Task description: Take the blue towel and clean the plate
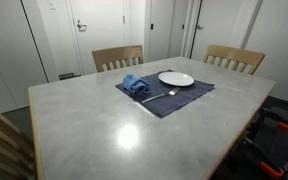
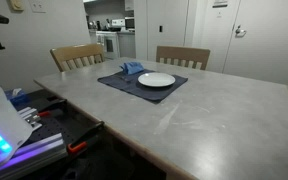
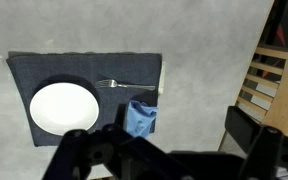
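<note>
A crumpled blue towel lies on a dark blue placemat, beside a white plate. Both exterior views show them; the towel sits there to the left of the plate. In the wrist view the towel is to the right of the plate. My gripper shows only in the wrist view, as dark fingers at the bottom edge. It hangs high above the table, open and empty, with the towel between and ahead of its fingers.
A fork lies on the placemat next to the plate and towel. Two wooden chairs stand at the far side of the grey table. One chair is at the right of the wrist view.
</note>
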You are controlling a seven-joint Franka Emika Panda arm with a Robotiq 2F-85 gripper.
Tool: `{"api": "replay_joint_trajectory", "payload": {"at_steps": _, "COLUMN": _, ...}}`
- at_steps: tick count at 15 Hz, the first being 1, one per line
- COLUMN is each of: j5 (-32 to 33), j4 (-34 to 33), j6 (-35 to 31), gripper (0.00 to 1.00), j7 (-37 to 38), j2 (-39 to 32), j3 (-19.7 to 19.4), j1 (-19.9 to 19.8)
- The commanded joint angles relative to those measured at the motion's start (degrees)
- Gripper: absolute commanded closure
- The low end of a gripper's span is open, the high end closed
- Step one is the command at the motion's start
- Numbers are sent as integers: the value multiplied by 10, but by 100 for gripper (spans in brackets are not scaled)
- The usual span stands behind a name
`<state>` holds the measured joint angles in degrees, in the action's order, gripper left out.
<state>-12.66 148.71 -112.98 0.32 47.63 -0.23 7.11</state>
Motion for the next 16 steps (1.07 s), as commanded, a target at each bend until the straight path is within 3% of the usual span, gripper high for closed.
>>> {"api": "replay_joint_trajectory", "payload": {"at_steps": 1, "j5": -5, "j4": -2, "j6": 3, "gripper": 0, "j7": -4, "j2": 0, "j3": 5, "j1": -7}}
{"api": "replay_joint_trajectory", "payload": {"at_steps": 16, "j5": -4, "j4": -21, "j6": -42, "gripper": 0, "j7": -72, "j2": -66, "j3": -6, "j1": 5}}
